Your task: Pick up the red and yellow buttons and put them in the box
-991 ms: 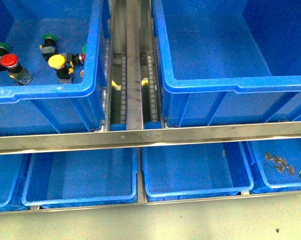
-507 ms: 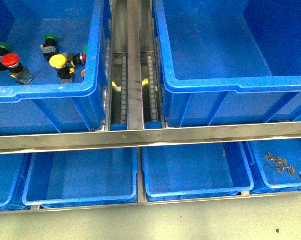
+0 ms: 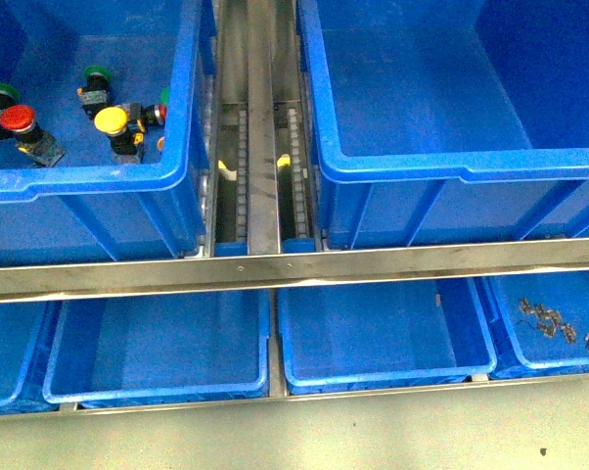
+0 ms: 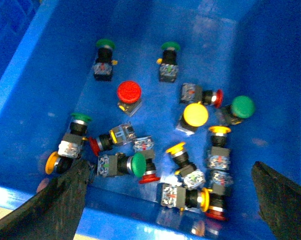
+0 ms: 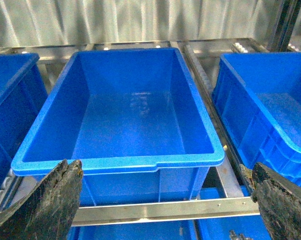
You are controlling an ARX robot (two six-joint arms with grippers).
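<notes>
A red button point(image 3: 18, 118) and a yellow button point(image 3: 111, 120) lie among green-capped ones in the left blue crate point(image 3: 89, 178). The left wrist view looks down into that crate, where a red cap point(image 4: 129, 92) and a yellow cap point(image 4: 196, 114) face up amid several other red, yellow and green buttons. My left gripper point(image 4: 169, 170) hangs open above the pile, holding nothing. The box point(image 3: 451, 162) at the right is empty. My right gripper point(image 5: 165, 170) is open in front of the box's point(image 5: 115, 162) near rim. Neither arm shows in the front view.
A steel rail point(image 3: 294, 264) runs across in front of both crates, with a roller track point(image 3: 260, 147) between them. Shallow blue trays point(image 3: 158, 343) sit on the lower level. The far right tray point(image 3: 554, 323) holds small metal clips. Another blue crate point(image 5: 270, 100) stands beside the box.
</notes>
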